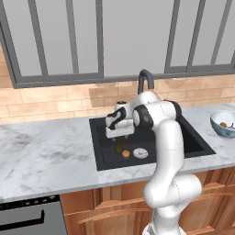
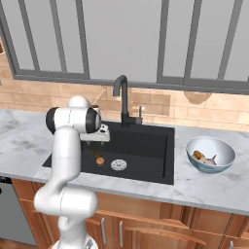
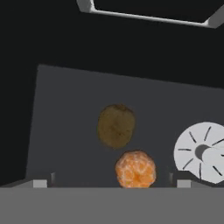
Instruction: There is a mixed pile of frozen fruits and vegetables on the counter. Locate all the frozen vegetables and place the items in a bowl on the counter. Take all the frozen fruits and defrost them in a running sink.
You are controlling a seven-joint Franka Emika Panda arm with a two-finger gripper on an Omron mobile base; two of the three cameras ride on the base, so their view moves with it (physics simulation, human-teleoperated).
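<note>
My claw [image 1: 120, 134] hangs wide and empty over the sink [image 1: 103, 156]; the kiwi [image 3: 115, 126] and orange [image 3: 135, 169] lie at centre frame beside the drain [image 3: 199, 151]. I judge the faucet [image 2: 121, 99] comes next.

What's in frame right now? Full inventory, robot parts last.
orange ball: 1, orange, on the sink floor beside the drain
olive-brown ball: 1, dark olive-brown, in the sink, next to the orange ball
sink: 1, matte black, set in the counter
drain: 1, silver, round, sink floor
faucet: 1, black gooseneck, behind the sink
bowl: 1, white-blue, on the counter right of the sink, holds small food items
counter: 1, white marble, grey veins
wall cabinets: grey-framed, above the brick wall
arm: 1, white, reaching over the sink
gripper: 1, open, holding nothing, above the two balls
</note>
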